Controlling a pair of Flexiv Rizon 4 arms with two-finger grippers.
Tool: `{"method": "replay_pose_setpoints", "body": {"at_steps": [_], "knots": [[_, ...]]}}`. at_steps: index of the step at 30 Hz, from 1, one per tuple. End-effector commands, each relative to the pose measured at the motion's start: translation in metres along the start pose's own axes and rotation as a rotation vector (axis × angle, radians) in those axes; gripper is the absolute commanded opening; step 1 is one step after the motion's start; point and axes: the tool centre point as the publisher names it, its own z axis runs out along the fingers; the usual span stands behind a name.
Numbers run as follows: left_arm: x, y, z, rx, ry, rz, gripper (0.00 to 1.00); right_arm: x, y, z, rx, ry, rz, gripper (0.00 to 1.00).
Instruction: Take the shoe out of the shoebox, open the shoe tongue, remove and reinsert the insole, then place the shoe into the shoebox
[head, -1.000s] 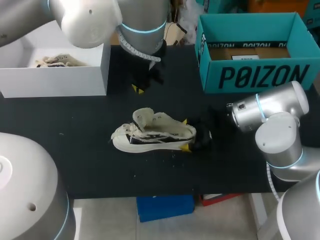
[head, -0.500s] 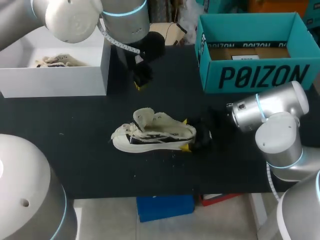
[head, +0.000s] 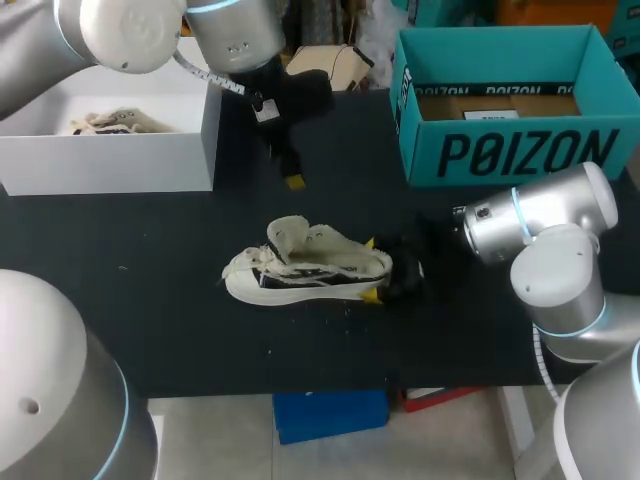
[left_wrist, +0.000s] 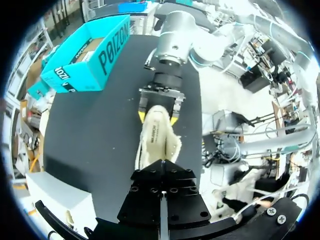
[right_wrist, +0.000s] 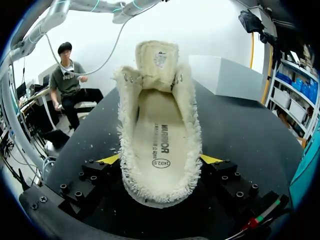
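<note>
Black cloth covers the table on which both arms work. At its middle the right gripper is clamped on the heel of the cream shoe, one yellow tip pressed to each side of it. The right wrist view looks straight into the shoe's opening, where the insole lies flat inside and the tongue stands up at the far end, between frayed, fuzzy edges. The toe points away from this gripper, toward the table's left side. The left gripper hangs above the table behind the shoe, apart from it, holding nothing that shows; it is closed. Behind the right arm, at the table's back right, stands the open teal shoebox. An open white box sits at the back left.
</note>
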Motion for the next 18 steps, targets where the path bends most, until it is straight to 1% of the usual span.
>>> {"method": "replay_pose_setpoints", "body": {"at_steps": [1, 4, 5, 7, 10, 11, 18], "knots": [[-0.004, -0.008, 0.012, -0.074, 0.253, 0.358, 0.00, -0.001, -0.001, 0.001, 0.001, 0.000, 0.001, 0.00], [-0.001, -0.008, 0.022, -0.094, 0.259, 0.359, 0.00, -0.001, -0.001, 0.001, 0.001, 0.000, 0.001, 0.00], [0.000, -0.008, 0.026, -0.115, 0.252, 0.354, 0.00, -0.001, -0.001, 0.001, 0.001, 0.000, 0.001, 0.00], [0.004, -0.008, 0.033, -0.103, 0.270, 0.360, 0.00, -0.001, -0.001, 0.001, 0.001, 0.000, 0.001, 0.00], [0.008, -0.007, 0.043, -0.105, 0.287, 0.348, 0.00, -0.001, -0.001, 0.001, 0.001, 0.000, 0.001, 0.00], [0.009, -0.007, 0.046, -0.116, 0.282, 0.333, 0.00, -0.001, -0.001, 0.001, 0.001, 0.000, 0.001, 0.00], [0.009, -0.007, 0.047, -0.120, 0.279, 0.321, 0.00, -0.001, -0.001, 0.001, 0.001, 0.000, 0.001, 0.00]]}}
